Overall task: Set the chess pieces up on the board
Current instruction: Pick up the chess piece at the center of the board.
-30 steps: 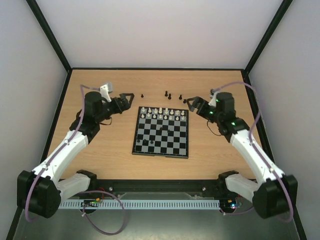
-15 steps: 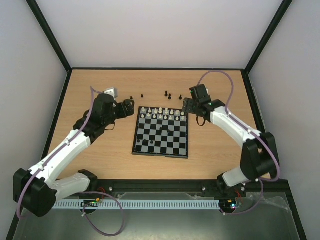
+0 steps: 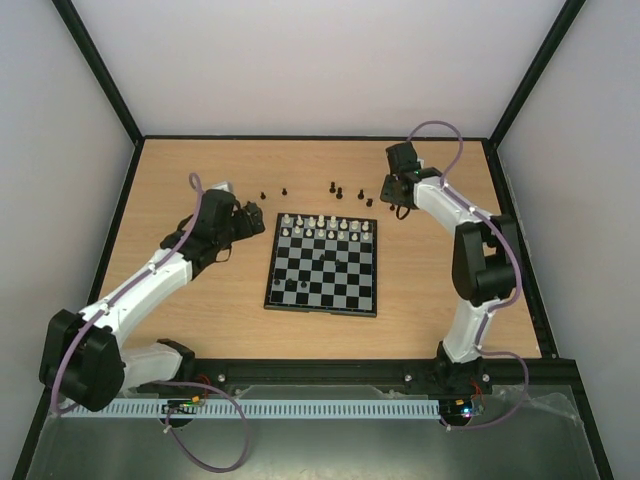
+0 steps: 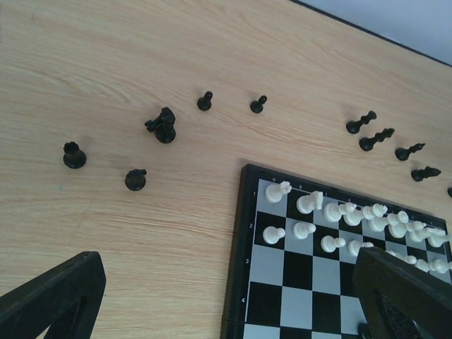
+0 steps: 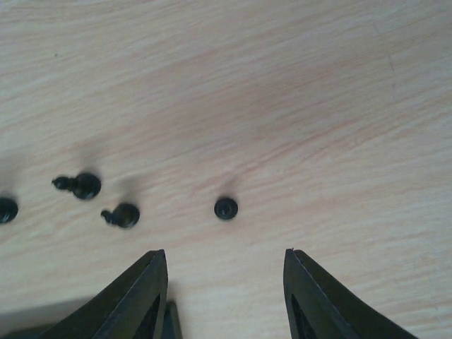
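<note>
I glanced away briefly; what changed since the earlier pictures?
The right gripper swung farther back and is now open, just short of a loose black piece beyond the board. The left gripper drew nearer, beside the board's far-left corner, open. Nothing grasped or released; board and white pieces unmoved.

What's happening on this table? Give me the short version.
Two robot arms are setting up a chessboard. The white pieces fill its two far rows, while most black pieces lie scattered on the table beyond the far edge. The right gripper hangs open just above one loose black pawn, seemingly about to take it. The left gripper is open and empty by the chessboard's far left corner.
</note>
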Motion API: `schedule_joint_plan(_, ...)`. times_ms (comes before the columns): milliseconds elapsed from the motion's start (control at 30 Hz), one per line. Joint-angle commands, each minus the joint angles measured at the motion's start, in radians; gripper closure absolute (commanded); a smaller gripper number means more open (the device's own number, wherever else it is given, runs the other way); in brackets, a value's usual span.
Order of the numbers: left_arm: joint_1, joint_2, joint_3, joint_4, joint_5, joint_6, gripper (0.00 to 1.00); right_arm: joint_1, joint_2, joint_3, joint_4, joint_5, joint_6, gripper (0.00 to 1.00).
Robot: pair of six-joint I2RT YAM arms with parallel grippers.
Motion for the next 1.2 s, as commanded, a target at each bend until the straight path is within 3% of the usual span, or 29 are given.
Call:
schedule_joint_plan(0,0.005,0.017,-0.022,0.047,0.019,0.003,0.01,-0.006,0.088,0.105,-0.091,0.017,-0.022,0.55)
schedule_joint_plan(400,0.01,0.042,-0.043,0.085,0.041,0.004,0.0,-0.018,0.231,0.201,-0.12,0.007,-0.026,0.59)
schedule_joint_plan(1167,0.01,0.055,-0.048,0.094,0.037,0.005,0.01,-0.051,0.318,0.242,-0.1,-0.026,-0.029,0.82)
